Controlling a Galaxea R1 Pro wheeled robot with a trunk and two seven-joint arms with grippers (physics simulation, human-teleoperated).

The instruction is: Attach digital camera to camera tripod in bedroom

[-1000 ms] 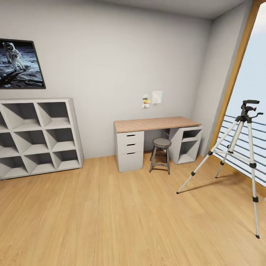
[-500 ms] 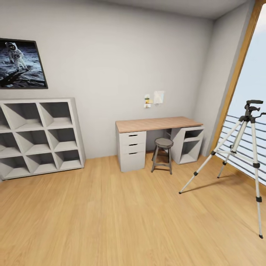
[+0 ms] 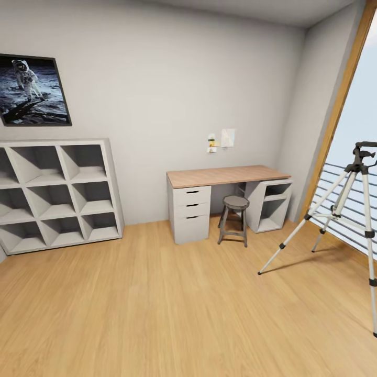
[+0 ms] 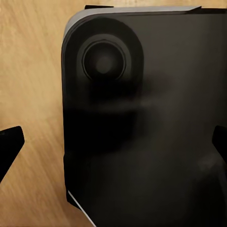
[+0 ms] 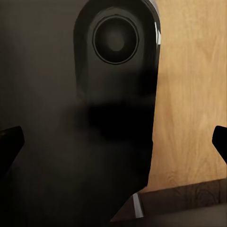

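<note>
Wood floor [image 3: 157, 314]; camera tripod [image 3: 361, 209] stands right; pincers apart.

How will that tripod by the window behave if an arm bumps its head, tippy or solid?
Probably tippy. The camera tripod stands tall on three thin silver legs, with its black head high up, so a sideways bump there gets plenty of leverage. It likely slides too: the small leg tips rest on smooth wood floor. The widely splayed legs should help somewhat.

shelf unit [image 3: 57, 193] left, desk [image 3: 228, 176] against back wall, stool [image 3: 234, 212] under it, camera tripod [image 3: 343, 209] right
</note>
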